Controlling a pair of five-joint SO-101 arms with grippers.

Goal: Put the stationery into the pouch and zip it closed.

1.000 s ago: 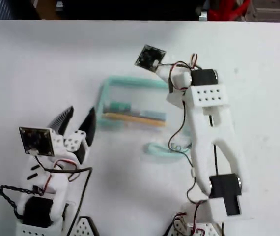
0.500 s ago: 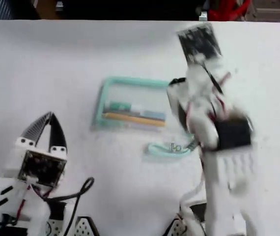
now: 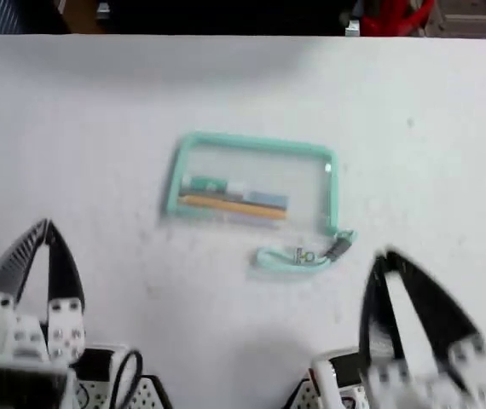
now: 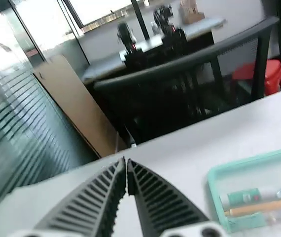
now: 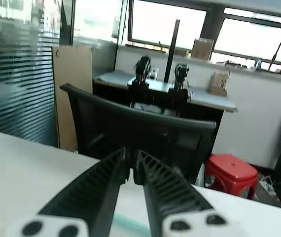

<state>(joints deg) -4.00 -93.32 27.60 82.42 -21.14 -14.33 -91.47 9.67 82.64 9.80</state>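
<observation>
One pouch (image 3: 253, 167), clear with a teal border, lies flat in the middle of a white table (image 3: 98, 102). Its long axis runs side to side, parallel to the table's far edge. Inside it, along the near long edge, the stationery (image 3: 233, 201) lies lengthwise in a small bundle. At least three slim pieces show: one with a green end, one wooden and yellow-orange, and one pale. An exact count cannot be made. One teal wrist strap (image 3: 290, 258) trails from the pouch's near right corner and curls on the table just in front of the pouch. Whether the zip is closed cannot be made out.

There are two arms, both low at the table's near edge and well apart from the pouch. The left gripper (image 3: 47, 225) sits in front of the pouch and off to its left, fingers pointing towards the far edge. Its jaws meet at the tips and hold nothing. The right gripper (image 3: 383, 257) sits in front of the pouch and off to its right, near the strap's end but apart from it. It points the same way, jaws together or very nearly so, also empty.
</observation>
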